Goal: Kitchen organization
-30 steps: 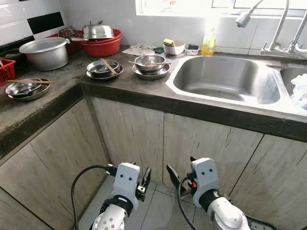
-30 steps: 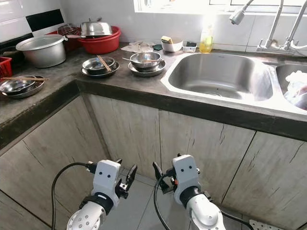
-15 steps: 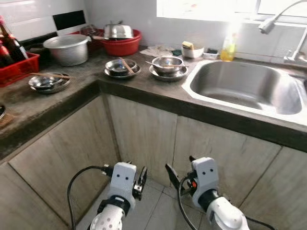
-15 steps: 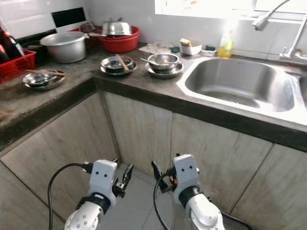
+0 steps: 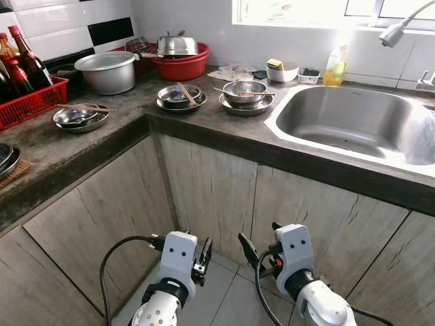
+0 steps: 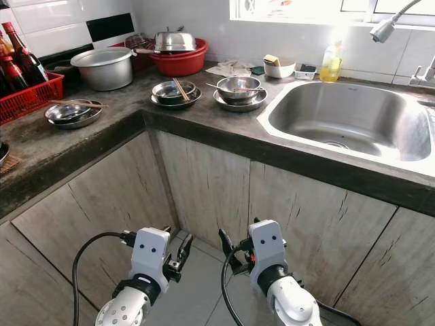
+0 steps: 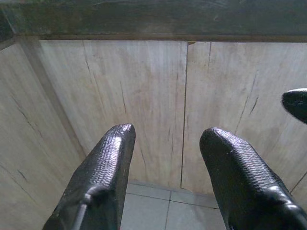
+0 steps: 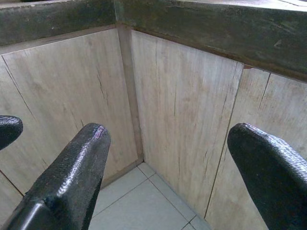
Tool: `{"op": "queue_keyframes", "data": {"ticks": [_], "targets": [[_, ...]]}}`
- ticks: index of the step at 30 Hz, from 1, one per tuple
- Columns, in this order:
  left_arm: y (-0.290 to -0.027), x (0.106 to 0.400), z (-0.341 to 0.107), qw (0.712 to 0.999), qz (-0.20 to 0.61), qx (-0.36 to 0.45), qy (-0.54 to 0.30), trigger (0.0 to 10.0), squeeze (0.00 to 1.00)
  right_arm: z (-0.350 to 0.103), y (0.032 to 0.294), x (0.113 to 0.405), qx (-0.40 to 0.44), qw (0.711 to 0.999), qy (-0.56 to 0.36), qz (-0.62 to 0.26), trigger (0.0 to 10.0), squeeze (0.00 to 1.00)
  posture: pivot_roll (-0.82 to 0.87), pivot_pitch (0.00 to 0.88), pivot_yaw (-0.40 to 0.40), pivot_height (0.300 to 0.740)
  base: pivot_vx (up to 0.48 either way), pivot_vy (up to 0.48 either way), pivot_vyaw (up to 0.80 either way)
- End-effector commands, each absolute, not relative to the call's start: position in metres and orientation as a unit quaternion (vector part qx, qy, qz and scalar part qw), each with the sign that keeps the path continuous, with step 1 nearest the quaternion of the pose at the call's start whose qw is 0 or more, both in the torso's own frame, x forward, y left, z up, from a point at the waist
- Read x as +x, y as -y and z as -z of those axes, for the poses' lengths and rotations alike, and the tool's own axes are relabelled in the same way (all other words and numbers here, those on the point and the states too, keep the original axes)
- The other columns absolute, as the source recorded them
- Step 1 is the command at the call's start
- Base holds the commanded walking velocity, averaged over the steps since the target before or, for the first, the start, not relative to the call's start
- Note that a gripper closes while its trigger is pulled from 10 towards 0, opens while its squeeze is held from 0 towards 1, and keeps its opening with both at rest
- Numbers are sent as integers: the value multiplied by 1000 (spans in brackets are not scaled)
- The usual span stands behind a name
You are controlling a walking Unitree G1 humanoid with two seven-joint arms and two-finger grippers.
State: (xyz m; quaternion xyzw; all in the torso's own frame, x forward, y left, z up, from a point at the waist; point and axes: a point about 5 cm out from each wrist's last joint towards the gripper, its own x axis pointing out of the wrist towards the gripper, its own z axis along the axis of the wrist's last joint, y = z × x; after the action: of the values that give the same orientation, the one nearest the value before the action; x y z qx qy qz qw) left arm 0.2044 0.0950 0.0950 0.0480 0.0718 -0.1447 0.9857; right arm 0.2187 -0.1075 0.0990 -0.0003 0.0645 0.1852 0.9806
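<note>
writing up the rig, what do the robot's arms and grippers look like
White arms end in boxy white wrist housings with small dark dots. The left gripper and right gripper each carry two long black fingers with textured pads. A black cable loops from the left wrist.

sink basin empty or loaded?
Empty. The sink shows bare steel down to the drain, no dishes inside; its far right end is cut off.

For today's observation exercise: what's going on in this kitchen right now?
The robot stands facing the corner counter, handling nothing. Its left gripper and right gripper hang open and empty, low before the cabinet doors. Steel bowls with chopsticks wait on the counter beside the empty sink.
</note>
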Motion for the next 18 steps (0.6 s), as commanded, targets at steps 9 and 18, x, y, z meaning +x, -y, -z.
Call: {"op": "queue_keyframes", "data": {"ticks": [9, 18], "targets": [[-97, 207, -93, 986, 139, 53, -78, 10000, 0, -98, 105, 221, 6, 979, -64, -192, 10000, 0, 55, 0, -8, 740, 0, 0, 0], [-96, 207, -93, 986, 139, 54, -78, 10000, 0, -98, 104, 220, 0, 979, -63, -194, 10000, 0, 58, 0, -7, 740, 0, 0, 0]]}}
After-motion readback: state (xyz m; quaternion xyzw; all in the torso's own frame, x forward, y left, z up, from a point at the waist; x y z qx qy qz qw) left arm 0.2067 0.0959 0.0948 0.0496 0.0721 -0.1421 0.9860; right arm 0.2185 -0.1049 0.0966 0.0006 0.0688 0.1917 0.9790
